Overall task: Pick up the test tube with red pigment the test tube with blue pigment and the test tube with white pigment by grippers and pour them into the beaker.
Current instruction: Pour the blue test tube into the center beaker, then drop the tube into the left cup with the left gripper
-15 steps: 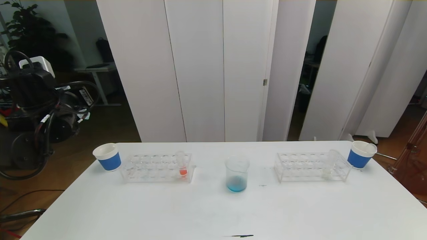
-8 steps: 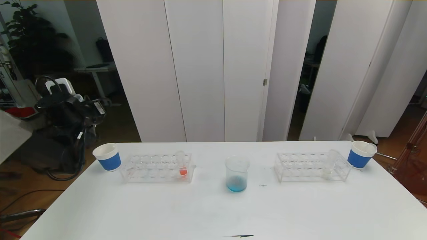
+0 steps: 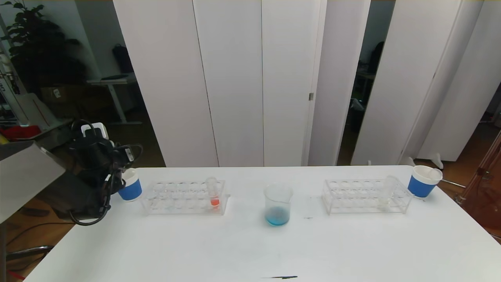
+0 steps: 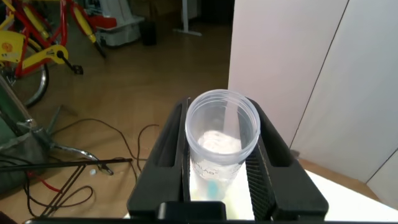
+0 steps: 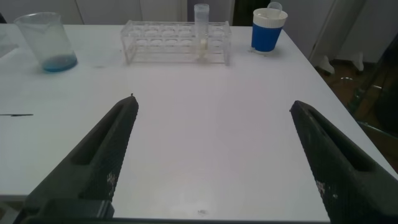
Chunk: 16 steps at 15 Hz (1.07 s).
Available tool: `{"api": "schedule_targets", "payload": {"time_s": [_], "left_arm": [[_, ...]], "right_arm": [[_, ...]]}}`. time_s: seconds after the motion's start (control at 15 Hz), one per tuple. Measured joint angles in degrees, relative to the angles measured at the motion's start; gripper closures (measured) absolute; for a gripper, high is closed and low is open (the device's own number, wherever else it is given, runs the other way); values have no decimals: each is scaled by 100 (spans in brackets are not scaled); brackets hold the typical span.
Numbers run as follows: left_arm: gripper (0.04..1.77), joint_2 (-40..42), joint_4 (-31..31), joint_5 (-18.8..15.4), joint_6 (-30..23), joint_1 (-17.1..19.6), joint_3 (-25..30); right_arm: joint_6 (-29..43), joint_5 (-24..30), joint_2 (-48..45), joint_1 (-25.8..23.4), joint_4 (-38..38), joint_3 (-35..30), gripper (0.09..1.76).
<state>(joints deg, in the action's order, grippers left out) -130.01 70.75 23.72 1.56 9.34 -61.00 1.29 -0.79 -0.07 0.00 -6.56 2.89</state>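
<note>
Left gripper [image 4: 217,180] at the table's [image 3: 250,250] far-left corner pinches the emptied test tube with blue pigment [image 4: 219,146]; right gripper [image 5: 214,149] spread wide; the beaker [image 3: 278,205] holds blue liquid.

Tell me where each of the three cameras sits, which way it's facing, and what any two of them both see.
Head view: from the robot's head, down at the white table; left gripper shows beside the left blue cup.
Left wrist view: on the left arm, looking along its fingers shut on the test tube with blue pigment, nearly empty.
Right wrist view: on the right arm, low over the table, between the open right gripper.
Shared: head and right wrist views both show the beaker and the test tube with white pigment.
</note>
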Motion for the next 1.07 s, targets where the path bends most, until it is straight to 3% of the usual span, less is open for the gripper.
{"api": "schedule_targets", "payload": {"time_s": [0.2,0.53,1.07], "left_arm": [[123,-138,-74,-63,-38,80,150],[123,-271,-343,-460,-178,100,299],[122,-304,-656,-628,-224,138,224]], "right_arm": [[5,2,0,0,0,0,10],[2,2,0,0,0,0,10],[5,-2,0,0,0,0,10]]}}
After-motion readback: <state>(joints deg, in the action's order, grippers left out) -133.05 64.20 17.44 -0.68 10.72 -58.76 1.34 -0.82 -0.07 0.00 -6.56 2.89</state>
